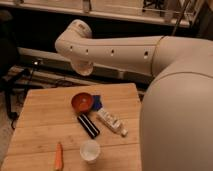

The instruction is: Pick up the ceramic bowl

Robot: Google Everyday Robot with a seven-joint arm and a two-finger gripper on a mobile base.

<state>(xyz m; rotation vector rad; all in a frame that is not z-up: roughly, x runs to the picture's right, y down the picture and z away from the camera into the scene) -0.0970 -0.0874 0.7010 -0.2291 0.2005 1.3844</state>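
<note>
The ceramic bowl [81, 102] is small, round and orange-red with a lighter inside. It stands upright on the wooden table [42, 117], towards the far middle. My gripper shows in this view. My white arm [115, 50] is seen, stretched from the right across the top of the view. Its rounded end [82, 66] hangs above the table's far edge, just beyond the bowl.
A blue item [96, 102] lies against the bowl's right side. A black oblong item [88, 125] and a white packet [111, 121] lie just in front of the bowl. A white cup [90, 150] and an orange stick-like item [58, 156] are near the front edge. My white body [177, 125] fills the right.
</note>
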